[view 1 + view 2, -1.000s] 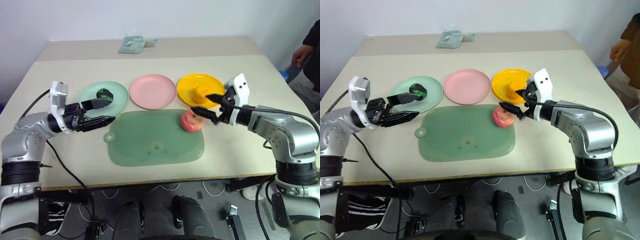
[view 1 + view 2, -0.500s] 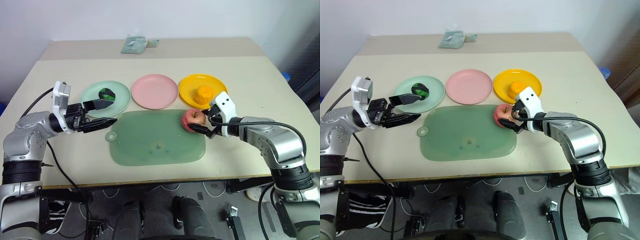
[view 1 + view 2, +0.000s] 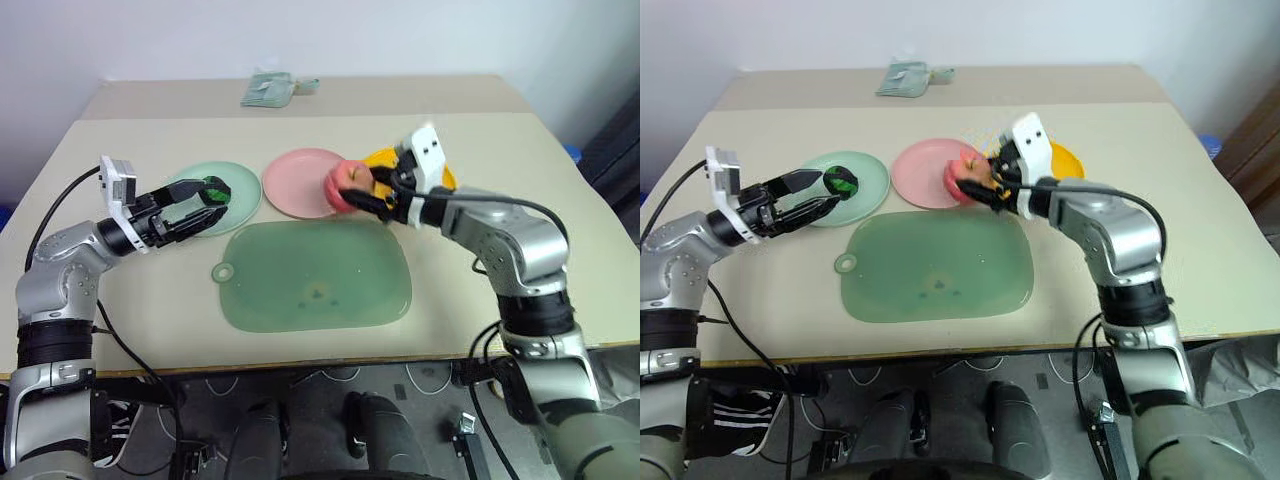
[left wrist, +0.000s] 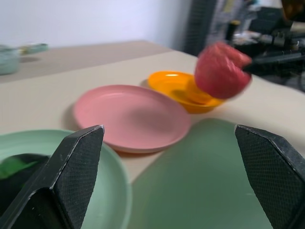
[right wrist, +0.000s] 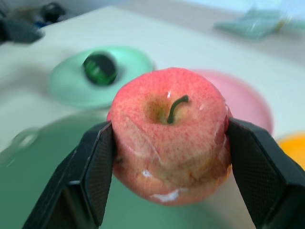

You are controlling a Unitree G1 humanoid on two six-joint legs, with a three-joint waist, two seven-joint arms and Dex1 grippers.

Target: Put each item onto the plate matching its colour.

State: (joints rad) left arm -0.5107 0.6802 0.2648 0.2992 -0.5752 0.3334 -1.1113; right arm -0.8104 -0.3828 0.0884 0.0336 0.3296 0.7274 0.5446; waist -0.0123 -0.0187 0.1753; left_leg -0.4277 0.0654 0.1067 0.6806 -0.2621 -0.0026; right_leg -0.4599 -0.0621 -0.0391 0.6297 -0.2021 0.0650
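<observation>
The green-and-black ball (image 3: pixel 212 187) sits on the mint plate (image 3: pixel 240 196), left of the pink plate (image 3: pixel 296 182); the yellow plate (image 4: pixel 172 86) lies to its right. The right gripper (image 3: pixel 366 193) pinches the apple (image 3: pixel 347 185) over the pink plate's right rim, not yet set down. The left gripper (image 3: pixel 203 207) is spread wide beside the mint plate.
</observation>
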